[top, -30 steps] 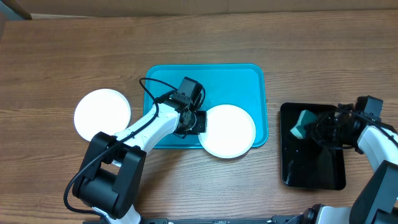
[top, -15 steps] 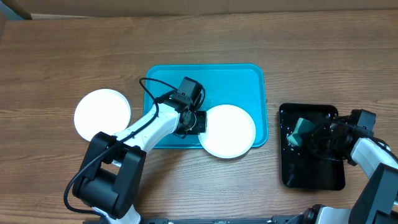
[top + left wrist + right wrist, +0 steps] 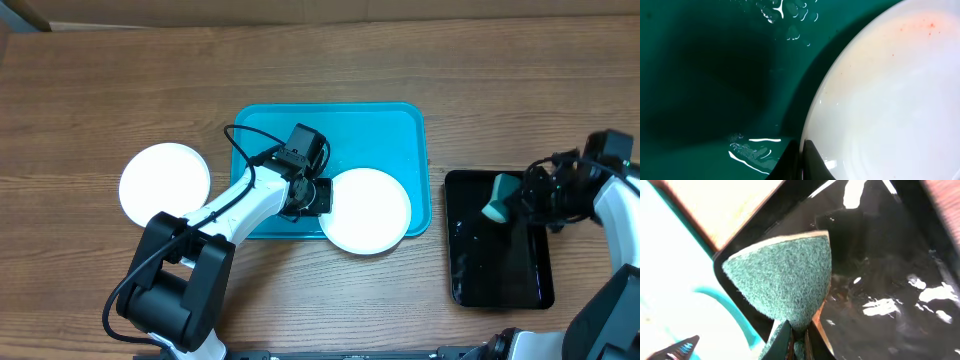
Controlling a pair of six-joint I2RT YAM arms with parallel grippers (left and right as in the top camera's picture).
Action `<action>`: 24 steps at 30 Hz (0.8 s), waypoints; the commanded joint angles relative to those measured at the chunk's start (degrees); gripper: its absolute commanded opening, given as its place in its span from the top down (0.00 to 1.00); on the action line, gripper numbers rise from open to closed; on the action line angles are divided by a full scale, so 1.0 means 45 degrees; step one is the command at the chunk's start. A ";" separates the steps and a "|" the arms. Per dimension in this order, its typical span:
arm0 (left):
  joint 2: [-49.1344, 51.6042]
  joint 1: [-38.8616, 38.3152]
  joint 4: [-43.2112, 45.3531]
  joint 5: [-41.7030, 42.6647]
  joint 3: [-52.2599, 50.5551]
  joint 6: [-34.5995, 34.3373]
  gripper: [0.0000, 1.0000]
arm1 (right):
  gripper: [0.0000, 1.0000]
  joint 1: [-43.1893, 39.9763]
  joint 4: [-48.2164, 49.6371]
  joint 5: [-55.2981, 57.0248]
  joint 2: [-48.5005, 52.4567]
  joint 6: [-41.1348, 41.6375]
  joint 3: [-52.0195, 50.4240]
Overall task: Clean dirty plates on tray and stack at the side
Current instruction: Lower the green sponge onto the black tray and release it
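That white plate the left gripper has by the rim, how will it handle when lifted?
The plate looks rigid, so it should lift as one piece. Water beads on the tray suggest a wet, slippery rim. Pinched at one edge by the left gripper, it may pivot or droop.

Two plates are visible: a white plate (image 3: 165, 183) at nine o'clock on the wooden table (image 3: 100, 80) (whether more lie stacked beneath it cannot be told), and a second plate (image 3: 370, 210) just right of centre, flecked orange-red. Two trays: one turquoise tray (image 3: 370, 125) at centre, one black tray (image 3: 500, 270) at three o'clock. One green sponge (image 3: 497, 200). Two robot arms: left arm (image 3: 240, 210), right arm (image 3: 615, 215).
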 commanded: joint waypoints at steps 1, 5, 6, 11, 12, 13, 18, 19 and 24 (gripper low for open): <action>-0.0209 0.0058 -0.0073 -0.0131 -0.0068 -0.0121 0.96 | 0.96 0.0457 -0.0568 0.2001 -0.0019 -0.0495 0.0719; -0.0209 0.0058 -0.0078 -0.0131 -0.0068 -0.0121 0.96 | 0.96 0.0937 -0.1064 0.3123 -0.0015 -0.0491 0.0758; -0.0209 0.0058 -0.0073 -0.0126 -0.0068 -0.0121 0.96 | 0.96 0.1054 -0.1103 0.3298 -0.0015 -0.0491 0.0748; -0.0209 0.0058 -0.0039 -0.0131 -0.0068 -0.0121 0.96 | 0.91 0.1569 -0.1093 0.3657 -0.0015 -0.0491 0.0748; -0.0209 0.0058 -0.0039 -0.0131 -0.0068 -0.0121 0.96 | 0.91 0.1661 -0.1083 0.3662 -0.0015 -0.0495 0.0738; -0.0209 0.0058 -0.0039 -0.0126 -0.0068 -0.0121 0.96 | 0.91 0.1734 -0.1035 0.3662 -0.0015 -0.0495 0.0699; -0.0209 0.0058 -0.0029 -0.0131 -0.0068 -0.0121 0.96 | 0.87 0.1987 -0.0325 0.3653 -0.0005 -0.0486 0.0000; -0.0209 0.0058 -0.0029 -0.0126 -0.0068 -0.0121 0.96 | 0.85 0.2011 -0.0146 0.3648 -0.0005 -0.0466 -0.0189; -0.0209 0.0058 -0.0029 -0.0131 -0.0068 -0.0121 0.96 | 0.39 0.2055 0.0287 0.3546 -0.0005 -0.0199 -0.0602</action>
